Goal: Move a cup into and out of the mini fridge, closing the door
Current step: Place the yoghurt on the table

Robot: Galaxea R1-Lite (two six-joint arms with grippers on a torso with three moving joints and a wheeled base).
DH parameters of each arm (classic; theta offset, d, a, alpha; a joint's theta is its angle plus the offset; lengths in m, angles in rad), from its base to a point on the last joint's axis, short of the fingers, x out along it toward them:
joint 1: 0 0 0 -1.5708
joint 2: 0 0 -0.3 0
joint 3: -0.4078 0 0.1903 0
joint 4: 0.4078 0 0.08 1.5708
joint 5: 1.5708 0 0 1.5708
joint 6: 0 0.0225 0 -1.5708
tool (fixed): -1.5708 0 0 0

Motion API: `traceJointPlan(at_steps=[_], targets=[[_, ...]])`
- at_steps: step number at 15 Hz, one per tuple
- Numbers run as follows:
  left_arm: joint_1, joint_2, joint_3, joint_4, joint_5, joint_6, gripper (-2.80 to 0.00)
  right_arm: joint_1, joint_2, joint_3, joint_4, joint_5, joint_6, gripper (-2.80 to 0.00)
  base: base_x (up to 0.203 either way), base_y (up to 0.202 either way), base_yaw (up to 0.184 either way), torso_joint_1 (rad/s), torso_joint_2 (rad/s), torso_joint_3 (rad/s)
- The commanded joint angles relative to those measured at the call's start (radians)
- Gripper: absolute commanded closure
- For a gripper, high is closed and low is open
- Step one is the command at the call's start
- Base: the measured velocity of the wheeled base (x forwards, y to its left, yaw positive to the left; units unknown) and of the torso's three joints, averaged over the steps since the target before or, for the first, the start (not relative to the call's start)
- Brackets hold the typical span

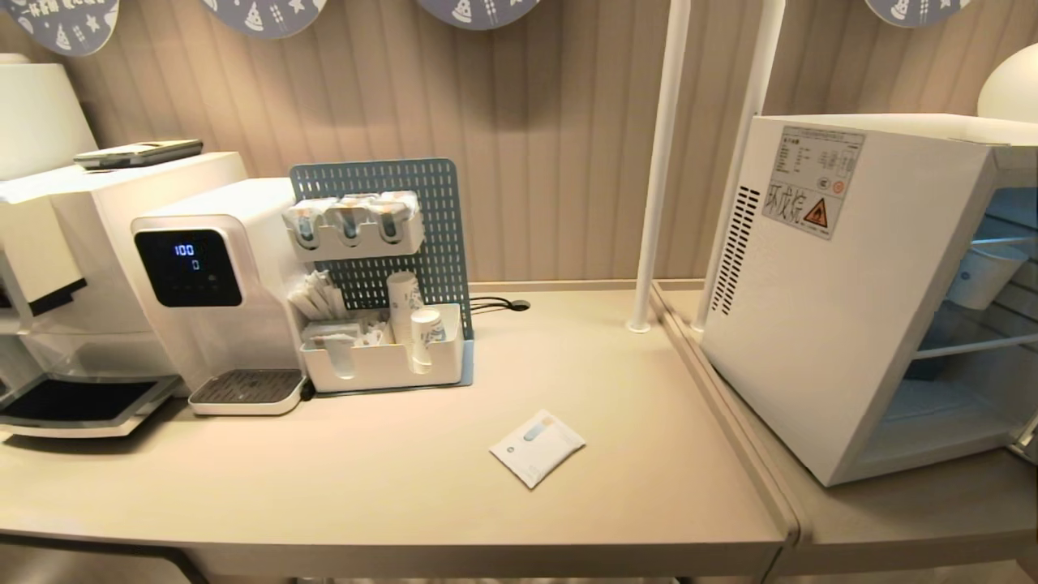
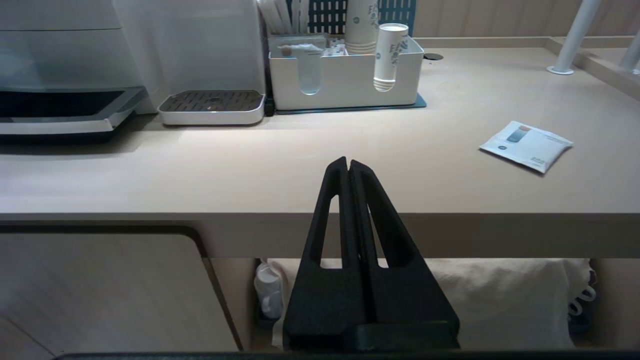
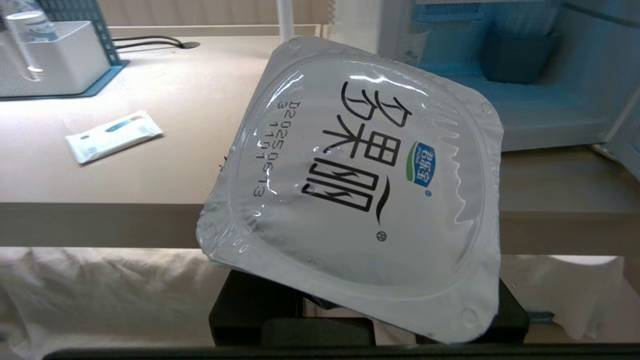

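The cup (image 3: 360, 180), a squat yogurt cup with a squarish white foil lid printed in black characters and a blue logo, fills the right wrist view. My right gripper is shut on it; the lid hides the fingers and only the black base (image 3: 260, 310) shows below. It hangs just before the counter's front edge, facing the mini fridge (image 1: 819, 324). The fridge's lit inside (image 3: 525, 100) is exposed; of the open door only a sliver of frame (image 3: 625, 155) shows. My left gripper (image 2: 348, 162) is shut and empty, parked low before the counter edge. Neither arm shows in the head view.
A paper cup (image 1: 985, 276) lies on the fridge's wire shelf. On the counter (image 1: 405, 487) are a white sachet (image 1: 537, 446), an organiser with paper cups (image 1: 389, 357), a water dispenser (image 1: 211, 292) and a machine at the far left (image 1: 49, 243). Two white poles (image 1: 661, 162) rise beside the fridge.
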Motion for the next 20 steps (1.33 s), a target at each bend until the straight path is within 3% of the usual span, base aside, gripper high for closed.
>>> traceJointPlan(at_steps=[1,8,12,16,20], targets=[[0.001,0.000,0.002,0.000,0.000,-0.001,0.00,0.001,0.001,0.000,0.001,0.000,-0.001,0.00,0.000,0.187,0.002,0.001,0.00,0.006],[0.001,0.000,0.002,0.001,0.000,-0.001,0.00,0.001,0.001,-0.006,0.006,-0.001,0.001,0.00,0.000,0.177,0.000,0.005,0.00,0.003],[0.001,0.000,0.002,0.000,0.000,-0.002,0.00,0.002,0.069,-0.012,0.022,0.003,0.000,0.00,0.000,0.017,-0.002,0.001,0.00,0.001],[0.001,0.000,0.002,0.000,0.000,-0.002,0.00,0.009,0.349,-0.141,-0.008,0.032,0.049,0.00,0.000,0.000,0.000,0.000,0.00,0.000],[0.001,0.000,0.002,0.000,0.000,-0.002,0.00,0.012,0.705,-0.188,-0.159,0.107,0.055,0.00,0.000,0.000,0.000,0.000,0.00,0.000]])
